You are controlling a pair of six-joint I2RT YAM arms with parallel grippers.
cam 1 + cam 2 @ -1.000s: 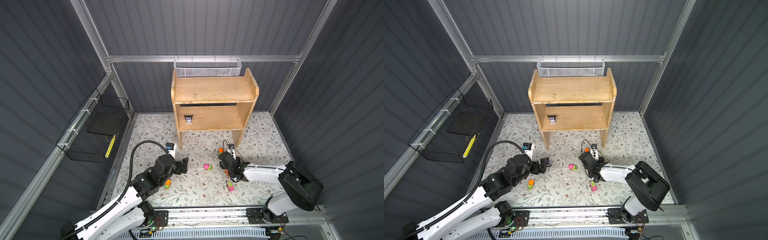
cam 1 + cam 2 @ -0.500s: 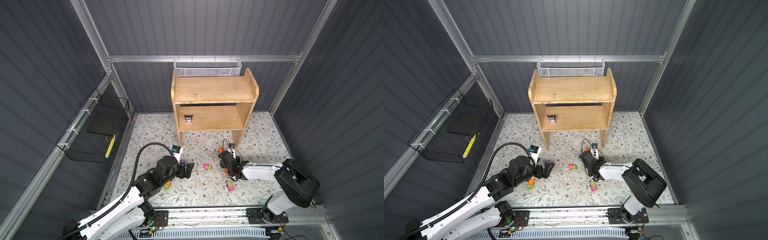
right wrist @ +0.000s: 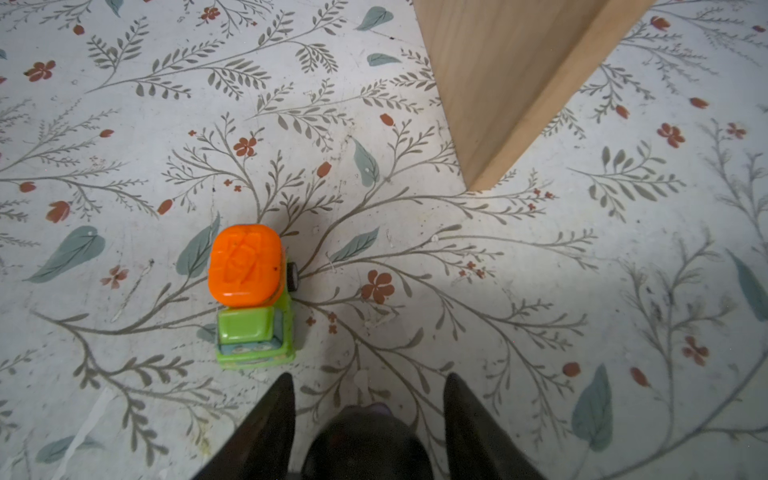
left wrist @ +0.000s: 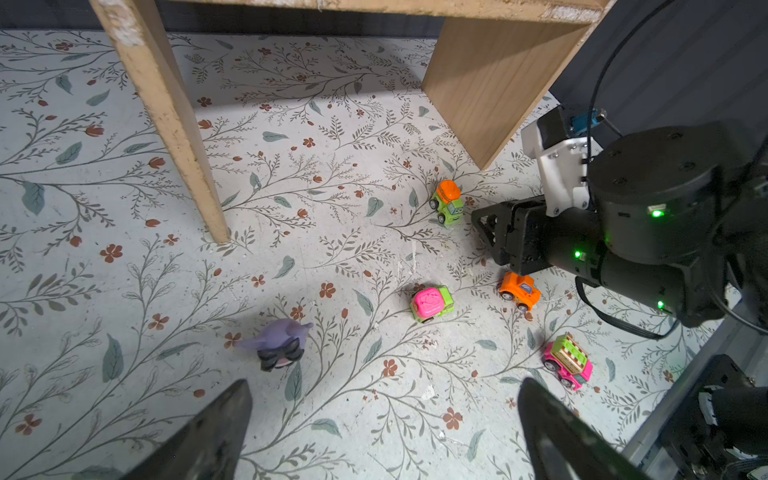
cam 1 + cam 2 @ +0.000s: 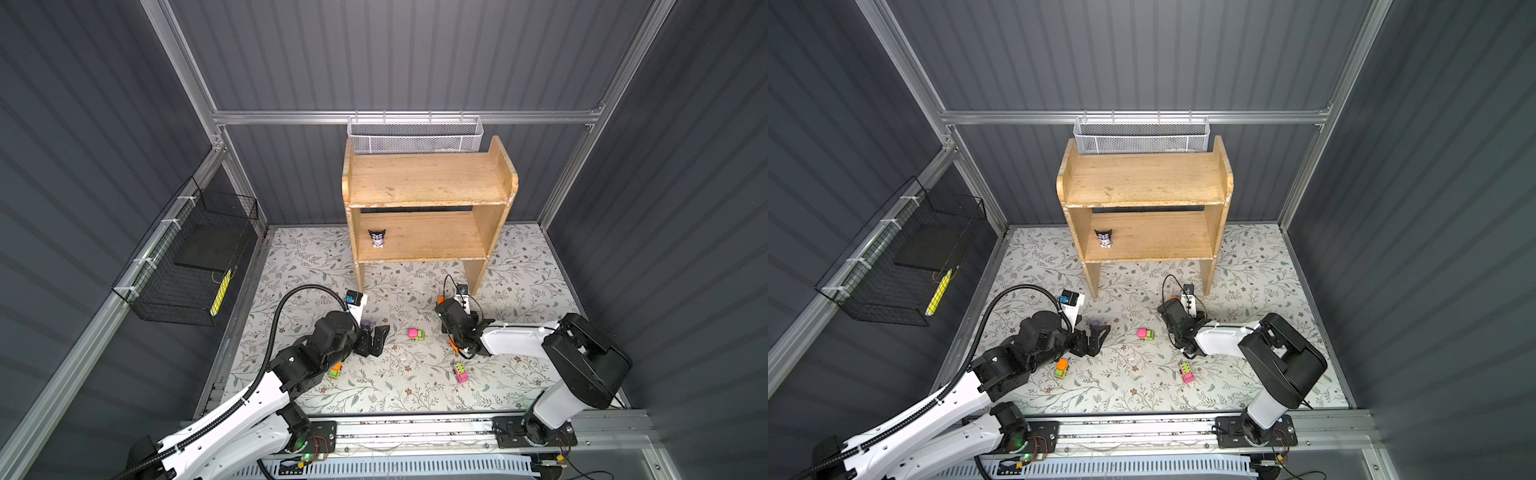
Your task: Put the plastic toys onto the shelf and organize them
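A light-brown two-tier wooden shelf (image 5: 1144, 183) stands upper centre, a black-and-lilac figurine (image 5: 1104, 239) on its lower tier. A pink-and-green toy car (image 5: 1146, 334) lies mid-frame.

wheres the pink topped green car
In both top views the pink-topped green car sits on the floral mat in front of the shelf, between the lilac figurine at left and the orange car at right.

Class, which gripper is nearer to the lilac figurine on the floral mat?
Left. The left gripper hovers open just short of the lilac figurine; the right gripper is farther off, beyond the pink-topped car.
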